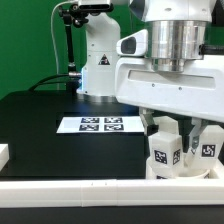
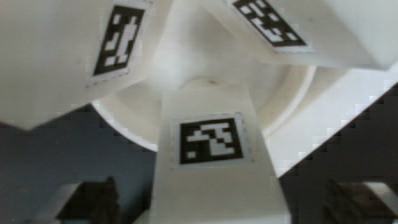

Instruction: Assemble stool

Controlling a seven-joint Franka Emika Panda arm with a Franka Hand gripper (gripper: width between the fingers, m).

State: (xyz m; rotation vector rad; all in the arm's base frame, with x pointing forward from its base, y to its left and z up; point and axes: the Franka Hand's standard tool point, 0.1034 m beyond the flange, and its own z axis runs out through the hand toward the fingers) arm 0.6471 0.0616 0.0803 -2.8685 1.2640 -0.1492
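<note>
The white stool stands upside down near the front rail at the exterior view's right. Its round seat lies flat and its legs point up. Two tagged legs show there. In the wrist view I look down on the seat with three tagged legs. Two legs stand on its far side, and the third leg runs between my dark fingers. My gripper is straight above the stool, its jaws open around that third leg.
The marker board lies on the black table behind the stool. A long white rail edges the front. A small white block sits at the exterior view's left edge. The robot's base stands at the back.
</note>
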